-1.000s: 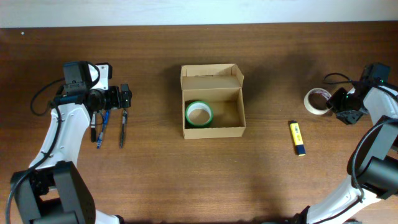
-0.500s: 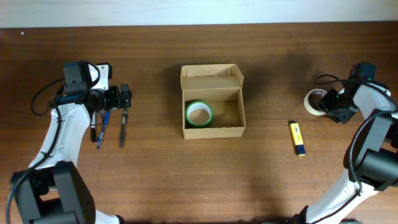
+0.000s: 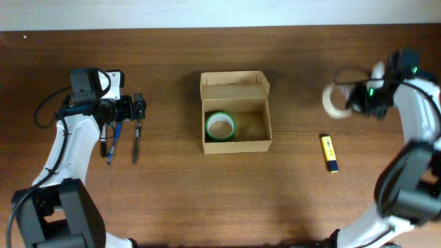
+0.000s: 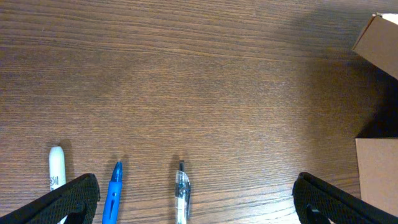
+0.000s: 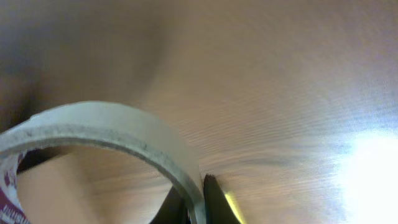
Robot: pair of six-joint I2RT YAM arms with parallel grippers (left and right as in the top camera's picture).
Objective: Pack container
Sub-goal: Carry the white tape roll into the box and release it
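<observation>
The container, a tan cardboard box (image 3: 236,122) with its flap lid open toward the back, stands mid-table with a green tape roll (image 3: 220,126) in its left half. Its corner shows at the right of the left wrist view (image 4: 378,38). My right gripper (image 3: 353,101) is shut on a white tape roll (image 3: 334,100) and holds it up off the table, right of the box; the roll's wall sits between the fingers (image 5: 196,202) in the right wrist view (image 5: 112,127). My left gripper (image 3: 138,107) is open and empty (image 4: 196,199) above the pens.
Several pens lie at the left: a blue one (image 4: 113,190), a clear one (image 4: 181,193) and a white marker (image 4: 56,168); they also show in the overhead view (image 3: 114,141). A yellow marker (image 3: 330,152) lies right of the box.
My right gripper closed on the white tape roll, lifted it off the table and carried it left toward the box. The left arm has not moved.
</observation>
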